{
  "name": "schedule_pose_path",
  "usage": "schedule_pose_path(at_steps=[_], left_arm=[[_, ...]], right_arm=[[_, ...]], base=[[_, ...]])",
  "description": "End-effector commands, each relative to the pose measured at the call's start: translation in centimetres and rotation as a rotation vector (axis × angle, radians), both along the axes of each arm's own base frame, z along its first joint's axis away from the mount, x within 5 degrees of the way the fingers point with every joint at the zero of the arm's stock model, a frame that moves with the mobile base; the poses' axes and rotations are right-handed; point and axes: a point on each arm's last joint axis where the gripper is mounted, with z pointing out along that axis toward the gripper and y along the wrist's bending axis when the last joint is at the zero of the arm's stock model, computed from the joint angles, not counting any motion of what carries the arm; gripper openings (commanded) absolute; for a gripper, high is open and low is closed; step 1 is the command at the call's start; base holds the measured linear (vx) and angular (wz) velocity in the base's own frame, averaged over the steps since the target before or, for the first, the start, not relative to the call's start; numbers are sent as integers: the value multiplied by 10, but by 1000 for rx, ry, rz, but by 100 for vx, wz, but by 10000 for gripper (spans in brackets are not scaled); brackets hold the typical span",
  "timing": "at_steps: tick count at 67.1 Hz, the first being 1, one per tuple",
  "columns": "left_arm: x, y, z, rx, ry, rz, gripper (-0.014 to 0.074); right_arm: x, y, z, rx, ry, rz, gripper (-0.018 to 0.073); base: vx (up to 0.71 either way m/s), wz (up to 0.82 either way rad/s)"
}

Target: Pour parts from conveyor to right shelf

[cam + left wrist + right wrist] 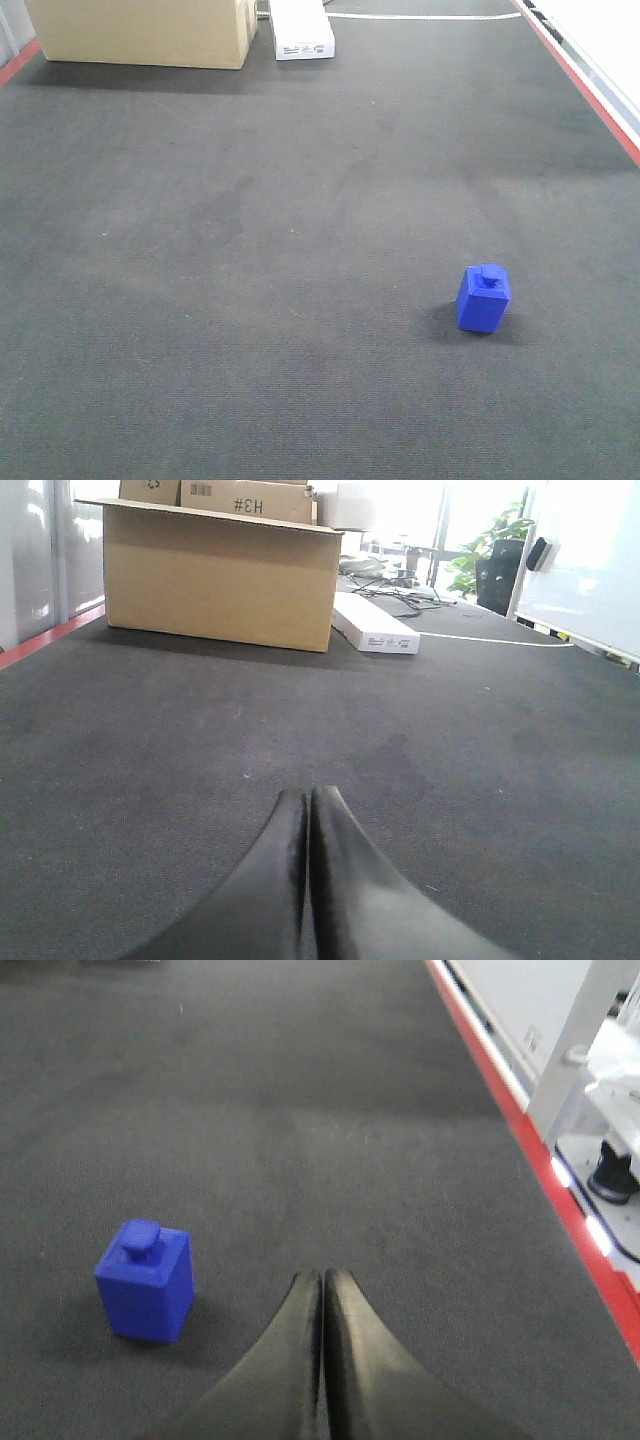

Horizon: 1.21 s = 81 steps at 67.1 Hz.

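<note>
A blue block with a round knob on top (483, 298) stands upright on the dark grey mat at the right of the front view. It also shows in the right wrist view (145, 1280), left of my right gripper (323, 1276), which is shut and empty, a short way from the block. My left gripper (308, 794) is shut and empty over bare mat. Neither gripper shows in the front view. No conveyor or shelf is clearly in view.
A large cardboard box (145, 30) and a flat white box (302, 30) sit at the far end, also in the left wrist view (220, 575) (375, 628). A red stripe (590, 95) edges the mat at right, with white equipment (590, 1050) beyond it.
</note>
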Motion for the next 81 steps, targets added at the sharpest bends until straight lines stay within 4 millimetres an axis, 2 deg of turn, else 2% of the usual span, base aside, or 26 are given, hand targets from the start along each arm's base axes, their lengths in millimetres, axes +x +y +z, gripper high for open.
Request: schedule_pose_path(at_steps=[1, 13, 23, 34, 45, 55, 73, 81], left_arm=[[0, 0, 0, -16, -61, -6, -6], [0, 0, 0, -16, -61, -6, -6], [0, 0, 0, -16, -61, -6, -6], [0, 0, 0, -16, -61, -6, -6], [0, 0, 0, -16, -61, -6, -6], [0, 0, 0, -16, -61, -6, -6], [0, 0, 0, -16, -61, -6, -6], [0, 0, 0, -16, -61, -6, -6]], right_arm=[[7, -1, 14, -9, -72, -2, -4], [10, -1, 15, 21, -91, -8, 1], [10, 1, 15, 34, -94, -1, 60], [10, 6, 15, 20, -89, 44, 216], [10, 7, 14, 27, -80, 49, 435], [10, 7, 14, 27, -72, 49, 553], [10, 9, 15, 96, -76, 44, 568], [18, 17, 20, 92, -22, 106, 568]], base=[[0, 0], [0, 0], [0, 0], [0, 0], [0, 0], [0, 0], [0, 0], [0, 0]])
